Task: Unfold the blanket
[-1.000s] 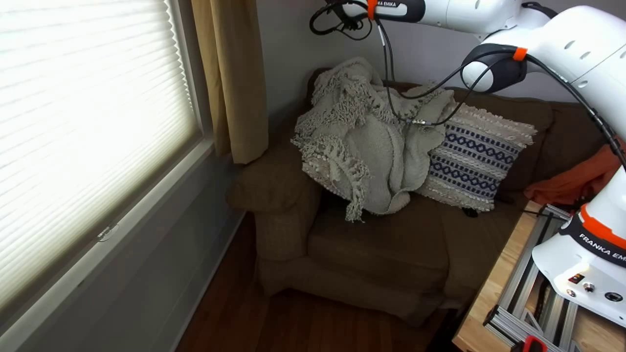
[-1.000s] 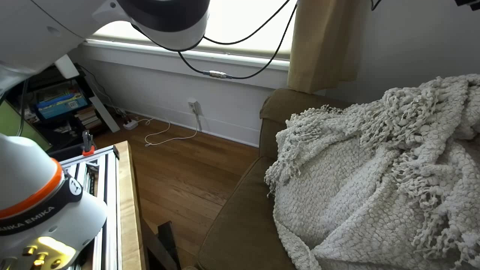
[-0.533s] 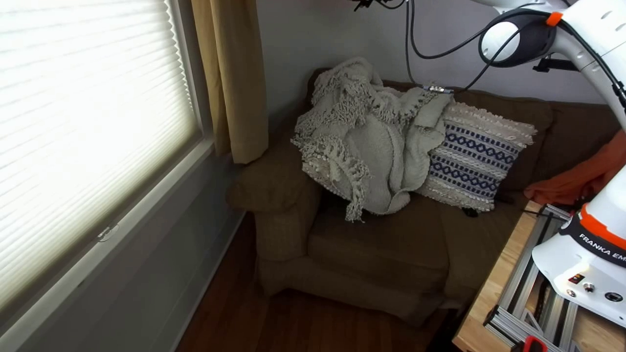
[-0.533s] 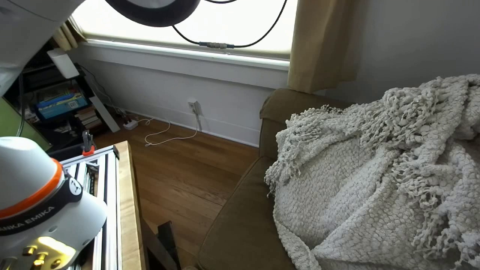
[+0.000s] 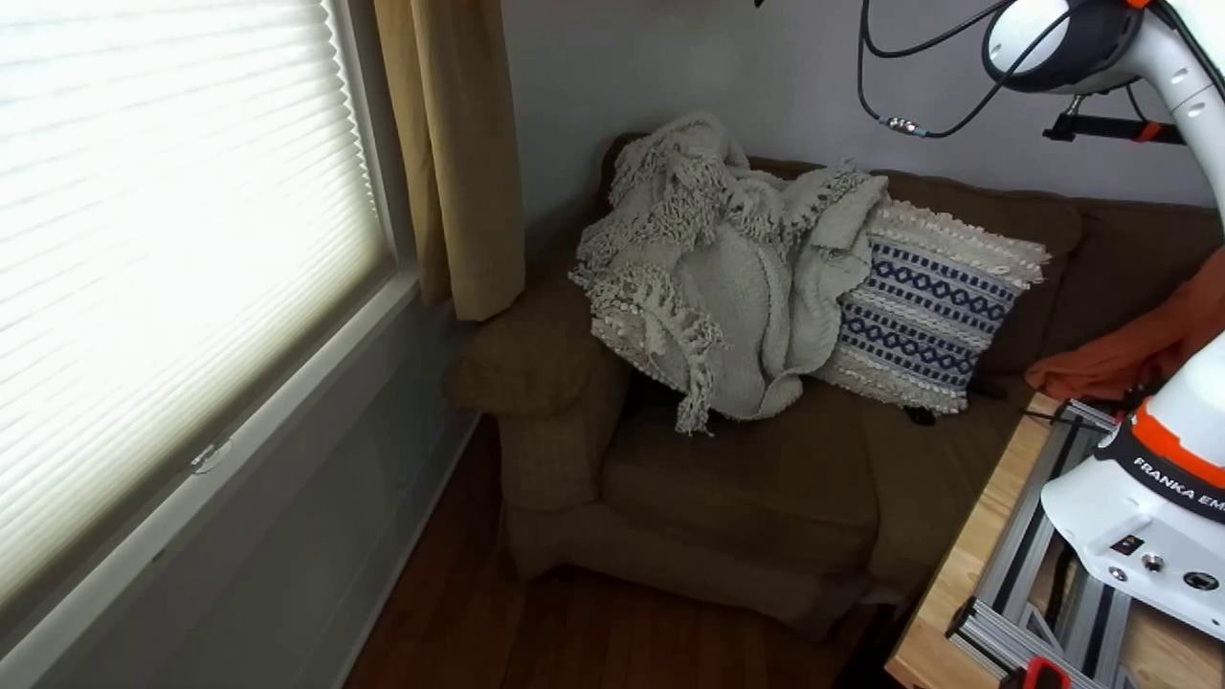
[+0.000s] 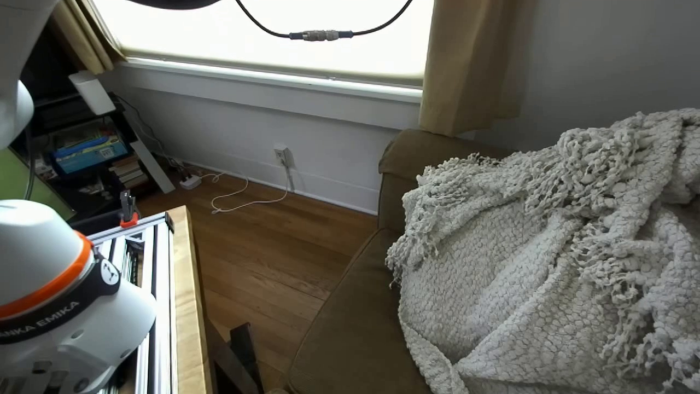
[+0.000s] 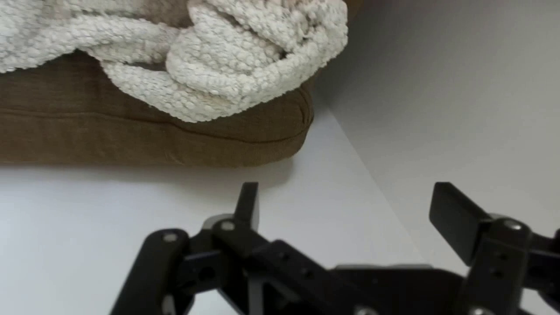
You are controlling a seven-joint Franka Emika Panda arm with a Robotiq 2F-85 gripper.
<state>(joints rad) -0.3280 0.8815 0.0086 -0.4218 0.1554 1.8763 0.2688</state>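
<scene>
Wrist view: my gripper is spread wide, has hold of nothing. In both exterior views my white Franka arm is higher than a second ago, elbow close to the top edge; the hanging cable connector has gone up with it. Yellow glow on the arm base, seen half a second ago in an exterior view, is gone. Wooden tabletop under the base: same. Brown sofa: same. Cream knitted blanket, fringed, lies bunched on the sofa in the corner by the armrest: no shift, still in folds. White pillow with dark blue pattern sits just beside, partly hidden by the blanket: same. Tan curtain hangs beyond the armrest.
</scene>
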